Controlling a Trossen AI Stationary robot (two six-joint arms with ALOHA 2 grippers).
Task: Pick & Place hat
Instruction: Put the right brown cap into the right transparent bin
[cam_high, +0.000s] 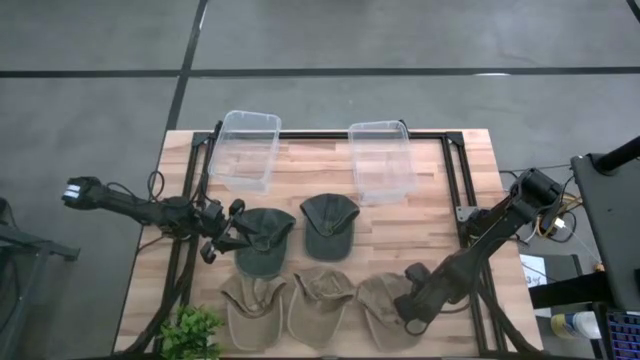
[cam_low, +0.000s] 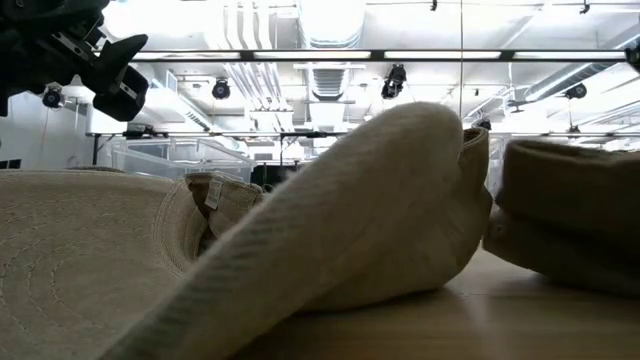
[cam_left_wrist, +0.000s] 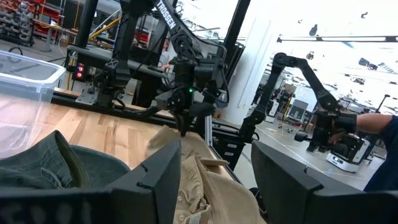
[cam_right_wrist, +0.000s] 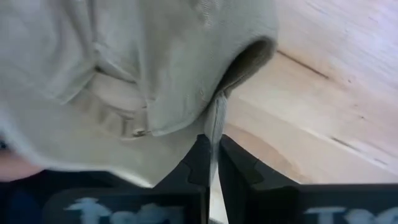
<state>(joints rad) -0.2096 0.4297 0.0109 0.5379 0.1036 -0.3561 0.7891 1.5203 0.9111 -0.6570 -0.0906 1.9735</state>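
Five hats lie on the wooden table: two dark green ones (cam_high: 262, 240) (cam_high: 328, 225) in the middle row and three khaki ones in the near row. My right gripper (cam_high: 408, 308) is over the near right side of the rightmost khaki hat (cam_high: 380, 298) and is shut on it. My left gripper (cam_high: 222, 238) is open, just left of the left dark green hat (cam_left_wrist: 56, 168), above the table in the low view (cam_low: 95, 60) and touching nothing. My right gripper pinches a thin strip of khaki fabric (cam_right_wrist: 214, 118) at the edge of the rightmost khaki hat's opening between its two shut fingers (cam_right_wrist: 198, 163). The fingers come from above, slanting in from the table's right. The rest of the hat lies on the table.
Two clear plastic bins (cam_high: 245, 150) (cam_high: 382, 160) stand at the far side of the table. A small green plant (cam_high: 190, 330) sits at the near left corner. The other two khaki hats (cam_high: 252, 305) (cam_high: 320, 300) lie close beside the held one. A dark frame borders the table.
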